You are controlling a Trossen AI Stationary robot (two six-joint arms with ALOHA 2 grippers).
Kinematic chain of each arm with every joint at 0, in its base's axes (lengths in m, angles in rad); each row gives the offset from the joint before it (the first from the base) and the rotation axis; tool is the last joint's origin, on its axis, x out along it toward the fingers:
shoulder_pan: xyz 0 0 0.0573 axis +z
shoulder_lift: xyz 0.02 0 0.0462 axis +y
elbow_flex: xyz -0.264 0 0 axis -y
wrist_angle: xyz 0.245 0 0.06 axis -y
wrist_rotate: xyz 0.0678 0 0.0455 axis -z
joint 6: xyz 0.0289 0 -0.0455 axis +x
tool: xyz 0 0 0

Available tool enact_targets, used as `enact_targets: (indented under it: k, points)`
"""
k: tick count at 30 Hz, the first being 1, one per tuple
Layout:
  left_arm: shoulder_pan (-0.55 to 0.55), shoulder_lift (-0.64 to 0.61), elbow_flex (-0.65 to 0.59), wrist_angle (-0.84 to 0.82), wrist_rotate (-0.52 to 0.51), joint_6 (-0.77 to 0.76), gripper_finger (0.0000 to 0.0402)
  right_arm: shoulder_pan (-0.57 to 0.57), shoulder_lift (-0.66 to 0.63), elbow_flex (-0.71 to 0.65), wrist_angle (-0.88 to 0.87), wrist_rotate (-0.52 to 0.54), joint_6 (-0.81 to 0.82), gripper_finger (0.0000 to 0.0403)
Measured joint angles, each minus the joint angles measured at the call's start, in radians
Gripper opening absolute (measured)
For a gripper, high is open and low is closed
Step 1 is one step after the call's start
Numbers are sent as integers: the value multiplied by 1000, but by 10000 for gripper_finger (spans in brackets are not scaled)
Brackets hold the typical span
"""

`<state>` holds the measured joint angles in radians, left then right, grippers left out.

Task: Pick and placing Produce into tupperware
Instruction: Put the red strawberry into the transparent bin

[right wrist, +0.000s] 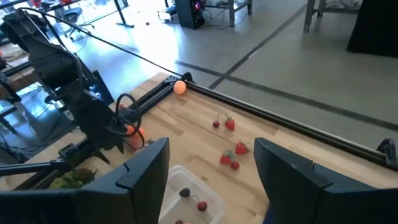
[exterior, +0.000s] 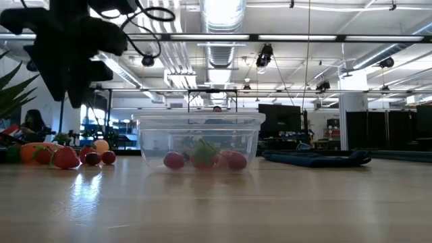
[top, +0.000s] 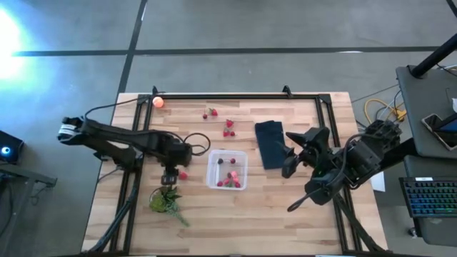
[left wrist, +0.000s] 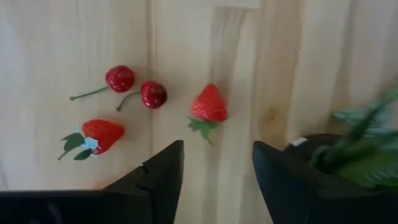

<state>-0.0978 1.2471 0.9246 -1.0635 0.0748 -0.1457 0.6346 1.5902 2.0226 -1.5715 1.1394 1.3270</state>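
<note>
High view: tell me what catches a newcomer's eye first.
The clear tupperware sits mid-table with a few red berries already inside. The left pincer, partly closed, hovers just left of it near the green leafy bunch. A lone peach-orange ball rests at the far-left corner, and a dark cloth lies right of the box.

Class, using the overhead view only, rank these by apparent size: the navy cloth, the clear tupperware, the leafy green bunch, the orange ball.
1. Tupperware and navy cloth: too alike to rank.
2. Green bunch.
3. Orange ball, smallest.
</note>
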Motion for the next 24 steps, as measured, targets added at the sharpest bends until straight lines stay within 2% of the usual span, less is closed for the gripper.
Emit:
enact_targets:
  k: [6, 18, 24]
  points:
    - [-11, 84, -4, 53, -67, 30, 171, 0, 0, -49, 1, 6, 34, 226]
    - [-38, 135, -68, 116, -69, 29, 171, 0, 0, -168, 1, -17, 158, 226]
    - [-42, 143, -70, 199, -67, 21, 171, 0, -5, -204, 0, -17, 205, 226]
